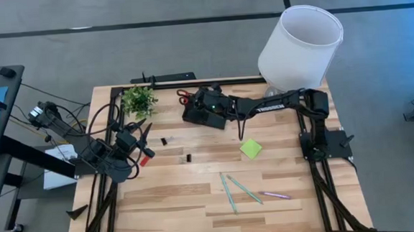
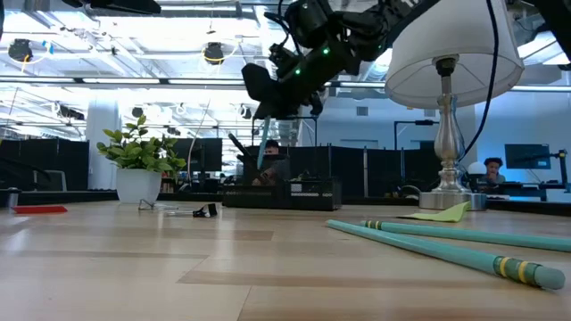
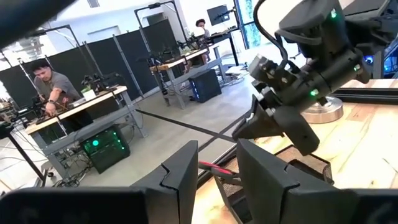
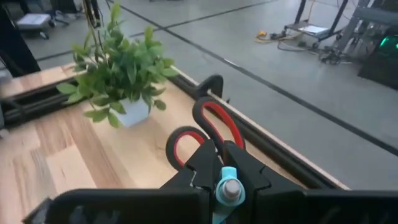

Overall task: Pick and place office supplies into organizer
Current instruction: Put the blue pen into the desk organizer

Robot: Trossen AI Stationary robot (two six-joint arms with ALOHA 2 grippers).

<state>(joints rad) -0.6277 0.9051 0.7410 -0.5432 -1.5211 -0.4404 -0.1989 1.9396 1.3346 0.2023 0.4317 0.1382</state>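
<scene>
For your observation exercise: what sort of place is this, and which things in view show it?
Probably a robotics lab in an open-plan office: workbenches with equipment, partition screens, and people working at desks behind the table.

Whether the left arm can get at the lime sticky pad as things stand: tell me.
Probably yes. Only bare table and two small black bits lie between the left hand and the sticky pad; the right hand is off over the organizer.

Lamp (image 1: pixel 300 45) & plant (image 1: pixel 139 100) flank organizer (image 1: pixel 203 114), mid-table (image 1: pixel 197 196) open w/ pens (image 1: pixel 237 190)
</scene>
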